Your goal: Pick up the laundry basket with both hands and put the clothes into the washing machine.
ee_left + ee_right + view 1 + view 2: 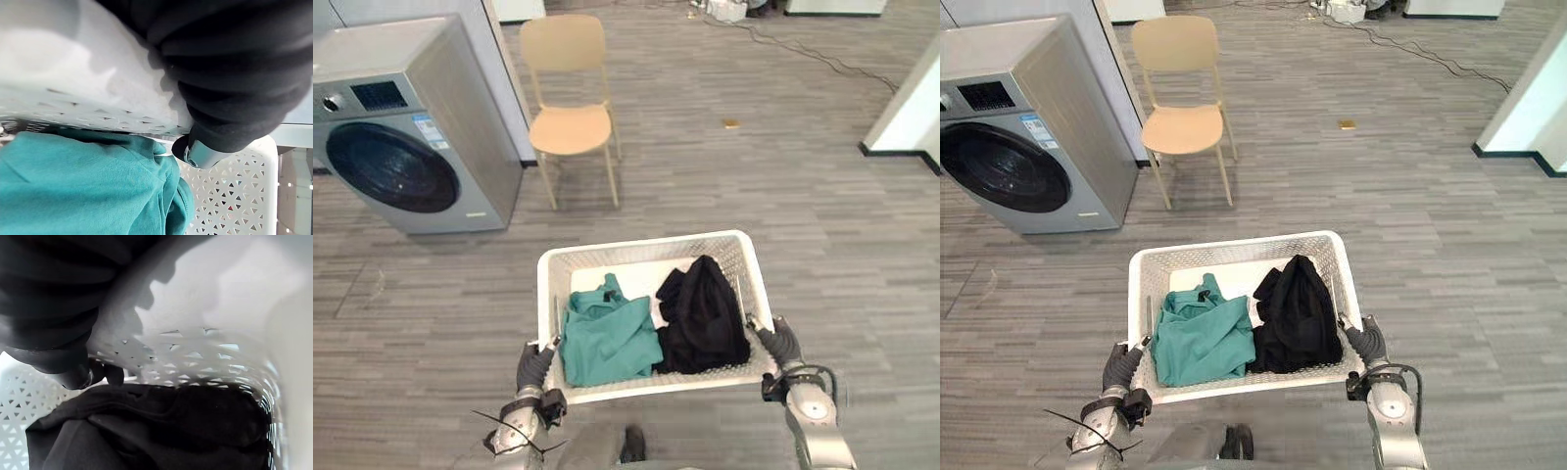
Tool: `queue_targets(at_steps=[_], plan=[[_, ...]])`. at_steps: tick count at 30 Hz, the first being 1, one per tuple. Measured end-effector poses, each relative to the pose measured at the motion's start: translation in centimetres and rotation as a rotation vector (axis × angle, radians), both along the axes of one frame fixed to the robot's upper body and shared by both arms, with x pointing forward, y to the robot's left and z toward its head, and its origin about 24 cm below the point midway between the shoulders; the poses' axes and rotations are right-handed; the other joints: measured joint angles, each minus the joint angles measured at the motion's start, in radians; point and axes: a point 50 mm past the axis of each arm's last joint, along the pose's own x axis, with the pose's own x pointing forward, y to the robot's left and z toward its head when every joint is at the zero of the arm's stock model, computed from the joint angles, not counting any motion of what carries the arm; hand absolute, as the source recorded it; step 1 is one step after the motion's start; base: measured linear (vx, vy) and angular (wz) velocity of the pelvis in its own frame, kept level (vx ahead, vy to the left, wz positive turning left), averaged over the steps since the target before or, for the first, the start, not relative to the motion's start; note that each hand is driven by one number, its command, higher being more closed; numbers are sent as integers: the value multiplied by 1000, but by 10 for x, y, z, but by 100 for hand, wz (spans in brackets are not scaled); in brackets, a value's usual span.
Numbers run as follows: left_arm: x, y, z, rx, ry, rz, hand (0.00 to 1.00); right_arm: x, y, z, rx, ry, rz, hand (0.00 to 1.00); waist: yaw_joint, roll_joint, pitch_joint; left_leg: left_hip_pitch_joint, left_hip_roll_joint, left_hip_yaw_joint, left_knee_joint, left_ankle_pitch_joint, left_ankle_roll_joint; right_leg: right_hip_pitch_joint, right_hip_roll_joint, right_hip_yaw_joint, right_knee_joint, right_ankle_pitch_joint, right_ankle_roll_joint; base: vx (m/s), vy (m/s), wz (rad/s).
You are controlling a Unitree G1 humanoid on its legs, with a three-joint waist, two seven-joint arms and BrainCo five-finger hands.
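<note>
I hold a white perforated laundry basket (641, 241) low in front of me, above the floor. My left hand (536, 366) grips its left rim and my right hand (781, 343) grips its right rim. In the left wrist view my thumb (195, 152) hooks over the basket wall (234, 196), just above a teal garment (83, 186). In the right wrist view a dark fingertip (78, 376) curls over the rim above a black garment (156, 431). The teal garment (607, 338) lies in the basket's left half, the black garment (705, 313) in its right half. The grey washing machine (460, 127) stands far left, its round dark door (391, 166) closed.
A light wooden chair (570, 127) stands just right of the washing machine, against a white wall panel. Grey plank floor stretches between the basket and the machine. A small yellow object (731, 123) lies on the floor farther off. A white wall base (911, 117) sits at far right.
</note>
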Motion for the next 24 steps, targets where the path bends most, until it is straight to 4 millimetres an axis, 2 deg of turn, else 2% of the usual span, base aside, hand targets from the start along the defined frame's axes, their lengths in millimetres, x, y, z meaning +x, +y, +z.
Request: queue_targets(at_steps=[1, 2, 4, 5, 6, 7, 8, 9, 10, 11, 12, 13, 14, 15, 16, 17, 18, 19, 20, 21, 22, 23, 24], plan=[[-2, 0, -1, 4, 7, -4, 100, -5, 1, -3, 5, 12, -6, 100, 1, 16, 0, 87, 2, -17, -61, 0, -2, -59, 34, -24, 52, -54, -27, 652, 235, 18], [-4, 2, 2, 20, 0, -14, 100, -7, 2, -3, 12, 13, -8, 100, -1, 24, 0, 177, 4, -31, -133, 3, -9, -139, 55, -80, 34, -119, -49, 637, 194, 26], [4, 5, 12, 47, -49, -35, 100, -11, 5, 7, 22, -34, -28, 100, -3, 12, 5, 280, 0, -79, -203, -14, -36, -251, 85, -180, -146, -197, -68, 486, 96, 49], [7, 5, 14, 51, -58, -41, 100, -12, 5, 10, 24, -46, -35, 100, -6, 8, 6, 304, 1, -93, -214, -19, -46, -270, 93, -204, -222, -204, -71, 460, 20, 79], [11, 4, 17, 54, -74, -53, 100, -14, 3, 13, 21, -61, -46, 100, -25, 1, 2, 342, 5, -125, -226, -35, -73, -289, 107, -257, -402, -201, -64, 572, 6, 92], [12, 2, 21, 54, -94, -60, 100, -15, 2, 17, 15, -74, -53, 100, -29, -9, -7, 374, 2, -140, -241, -52, -100, -275, 128, -309, -639, -134, -93, 581, -1, 84], [12, 1, 23, 55, -102, -63, 100, -15, 1, 18, 13, -81, -55, 100, -30, -21, -12, 396, -5, -145, -243, -61, -113, -278, 138, -314, -706, -70, -134, 755, -18, 66], [12, -4, 19, 29, -89, -57, 100, -14, -4, 20, -8, -84, -55, 100, -38, 5, -21, 440, 23, -188, -224, -76, -114, -249, 168, -313, -670, -46, -162, 798, -5, 28], [11, -8, 18, 9, -86, -42, 100, -13, -6, 24, -27, -95, -45, 100, -31, 40, -24, 427, 43, -213, -130, -72, -119, -215, 174, -327, -654, -90, -175, 919, -13, 32], [13, -10, 19, 0, -97, -40, 100, -12, -8, 29, -38, -111, -36, 100, -36, 65, -7, 348, 51, -204, 101, -40, -145, -181, 175, -355, -628, -134, -176, 633, -1, 20], [14, -11, 20, -7, -100, -37, 100, -12, -9, 30, -43, -116, -34, 100, -42, 81, 4, 291, 65, -182, 245, 15, -177, -150, 181, -364, -637, -152, -185, 615, -6, 22], [12, -12, 18, -14, -95, -28, 100, -11, -10, 30, -47, -115, -29, 100, -41, 99, 16, 191, 91, -140, 453, 205, -220, -91, 199, -358, -664, -180, -190, 633, 49, -17], [5, -10, 15, -15, -76, -17, 100, -13, -7, 29, -42, -105, -20, 100, -20, 103, 22, 84, 148, -89, 655, 403, -237, -4, 211, -328, -738, -213, -186, 631, 80, -27], [4, -10, 15, -14, -74, -22, 100, -15, -8, 27, -33, -98, -32, 100, -20, 114, 29, -3, 199, -79, 796, 347, -203, 63, 224, -327, -783, -222, -174, 631, 119, -33], [2, -8, 14, -6, -66, -23, 100, -16, -7, 25, -24, -89, -42, 100, -14, 111, 33, -78, 233, -73, 865, 270, -165, 120, 226, -313, -821, -230, -165, 598, 126, -38], [2, -7, 13, -4, -64, -24, 100, -16, -7, 25, -26, -87, -41, 100, 10, 101, 32, -162, 258, -62, 845, 184, -140, 171, 209, -275, -868, -237, -153, 601, 138, -55], [2, -7, 14, -3, -66, -23, 100, -15, -6, 25, -26, -92, -38, 100, 22, 96, 31, -204, 270, -58, 807, 146, -139, 197, 195, -259, -892, -240, -149, 639, 195, -82], [3, -5, 15, 0, -76, -19, 100, -12, -5, 27, -24, -102, -33, 100, 40, 81, 33, -270, 287, -46, 674, 84, -153, 240, 160, -221, -931, -250, -127, 661, 269, -82], [4, -5, 16, -2, -83, -12, 100, -10, -4, 29, -25, -110, -30, 100, 55, 71, 37, -291, 293, -37, 467, 69, -167, 271, 120, -197, -944, -264, -100, 659, 300, -80], [4, -5, 16, -4, -85, -10, 100, -10, -5, 29, -27, -110, -29, 100, 60, 67, 37, -286, 293, -39, 346, 73, -172, 284, 98, -186, -942, -277, -78, 621, 367, -67], [2, -6, 15, -11, -82, -4, 100, -9, -6, 30, -35, -112, -23, 100, 58, 76, 28, -268, 288, -72, 94, 154, -213, 310, 66, -165, -933, -315, -24, 506, 332, -41], [2, -5, 12, -8, -69, 0, 100, -7, -4, 25, -22, -96, -24, 100, 57, 42, 27, -246, 254, -41, 111, 137, -199, 325, 23, -150, -930, -335, -7, 730, 471, -30], [5, -2, 9, -5, -48, -1, 100, -6, -2, 19, -20, -68, -23, 100, 50, 11, 2, -241, 215, -17, 134, 93, -159, 316, -17, -109, -936, -272, -36, 614, 399, -12]])
